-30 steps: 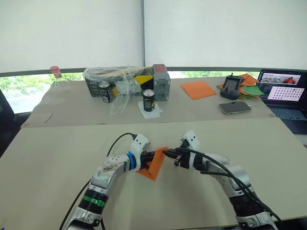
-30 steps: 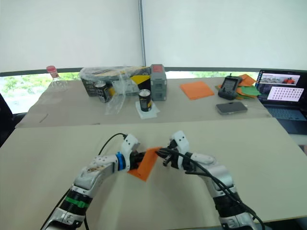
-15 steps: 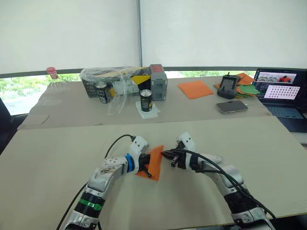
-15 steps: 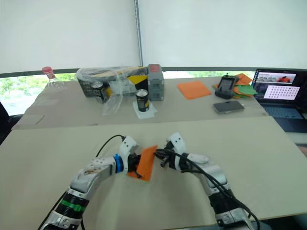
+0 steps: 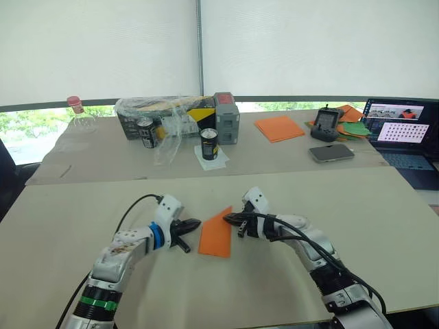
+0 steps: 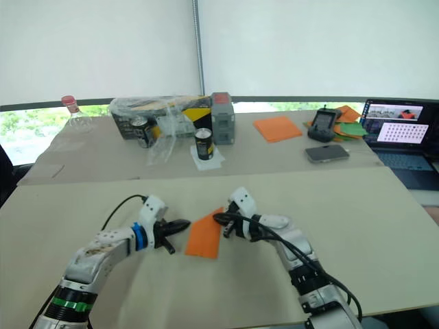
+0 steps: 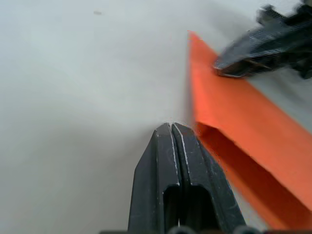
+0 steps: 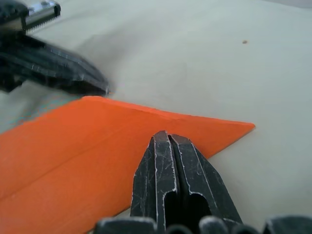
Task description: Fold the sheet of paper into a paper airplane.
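Note:
The sheet of paper (image 5: 217,237), bright orange, is folded into a flat pointed wedge like a paper airplane and lies on the near table. My left gripper (image 5: 192,224) is shut and empty, a short way to the left of the paper and apart from it. In the left wrist view its fingertips (image 7: 170,128) sit just beside the paper's edge (image 7: 239,131). My right gripper (image 5: 228,218) is shut, its tip resting on the paper's far pointed corner. The right wrist view shows those fingers (image 8: 168,146) over the orange sheet (image 8: 73,146).
On the far table stand a plastic-wrapped box (image 5: 171,113), two cans (image 5: 211,144) (image 5: 145,131), a bottle (image 5: 79,115), a stack of orange sheets (image 5: 280,127), green papers (image 5: 357,128), a phone (image 5: 333,152) and a laptop (image 5: 401,133) at the right.
My left gripper has let go of the paper and pulled back to the left. The paper went from tilted up between both grippers to lying flat. The right gripper stays at its corner.

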You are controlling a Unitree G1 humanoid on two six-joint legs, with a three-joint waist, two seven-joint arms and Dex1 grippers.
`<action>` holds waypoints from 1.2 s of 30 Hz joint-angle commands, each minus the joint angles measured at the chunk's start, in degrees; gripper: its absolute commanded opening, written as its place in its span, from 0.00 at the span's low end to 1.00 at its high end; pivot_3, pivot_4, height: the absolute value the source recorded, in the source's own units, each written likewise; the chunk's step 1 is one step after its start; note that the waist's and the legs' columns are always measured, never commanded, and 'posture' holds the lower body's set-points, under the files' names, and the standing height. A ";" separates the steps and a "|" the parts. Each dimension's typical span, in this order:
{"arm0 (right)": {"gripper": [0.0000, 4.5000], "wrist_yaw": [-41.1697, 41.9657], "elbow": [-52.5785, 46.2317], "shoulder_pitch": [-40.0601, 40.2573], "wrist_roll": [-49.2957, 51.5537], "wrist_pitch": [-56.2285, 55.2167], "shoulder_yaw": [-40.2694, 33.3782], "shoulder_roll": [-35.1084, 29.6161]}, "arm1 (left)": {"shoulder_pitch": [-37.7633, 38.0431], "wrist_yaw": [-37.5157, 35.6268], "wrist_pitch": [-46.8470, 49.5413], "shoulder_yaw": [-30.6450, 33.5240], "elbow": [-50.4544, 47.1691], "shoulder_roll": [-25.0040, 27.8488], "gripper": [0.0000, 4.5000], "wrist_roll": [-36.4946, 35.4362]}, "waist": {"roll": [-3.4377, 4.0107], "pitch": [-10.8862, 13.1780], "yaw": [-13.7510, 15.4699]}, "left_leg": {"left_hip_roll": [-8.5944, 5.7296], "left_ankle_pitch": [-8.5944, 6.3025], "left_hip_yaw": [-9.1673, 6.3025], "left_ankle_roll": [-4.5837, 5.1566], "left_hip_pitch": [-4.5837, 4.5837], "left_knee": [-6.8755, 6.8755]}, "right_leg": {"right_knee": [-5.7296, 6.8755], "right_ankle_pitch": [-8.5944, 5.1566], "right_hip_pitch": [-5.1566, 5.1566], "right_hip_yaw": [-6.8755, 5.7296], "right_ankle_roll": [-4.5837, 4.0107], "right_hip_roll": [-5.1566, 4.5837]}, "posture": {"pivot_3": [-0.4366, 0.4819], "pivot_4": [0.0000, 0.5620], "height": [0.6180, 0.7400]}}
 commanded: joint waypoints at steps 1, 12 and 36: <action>0.00 0.91 1.05 2.12 -2.39 0.56 2.59 -1.09 | -2.55 0.06 -1.05 2.25 -0.99 -0.58 0.01 -2.30 | 0.00 0.00 0.10 | 0.00 0.00 0.00 0.00 0.00 0.00 | -0.01 0.00 0.01 0.00 0.00 0.00 | 0.48 0.27 1.00; 0.00 -1.82 -4.91 6.27 -2.40 2.17 0.42 -2.13 | -6.63 -2.00 -3.45 -7.06 1.57 -4.03 0.01 0.59 | -0.01 -0.01 0.26 | -0.05 -0.01 -0.01 0.01 -0.02 -0.01 | -0.03 0.00 0.03 0.00 0.00 -0.03 | 0.48 0.27 1.00; 0.00 -2.69 11.34 -3.56 -6.08 -15.75 -2.98 -0.32 | -3.40 -4.19 -6.95 -15.08 3.49 -0.07 0.01 8.84 | 0.00 0.00 0.22 | -0.07 0.00 0.01 0.02 0.02 -0.01 | -0.03 0.00 0.06 0.01 0.00 -0.02 | 0.48 0.27 1.00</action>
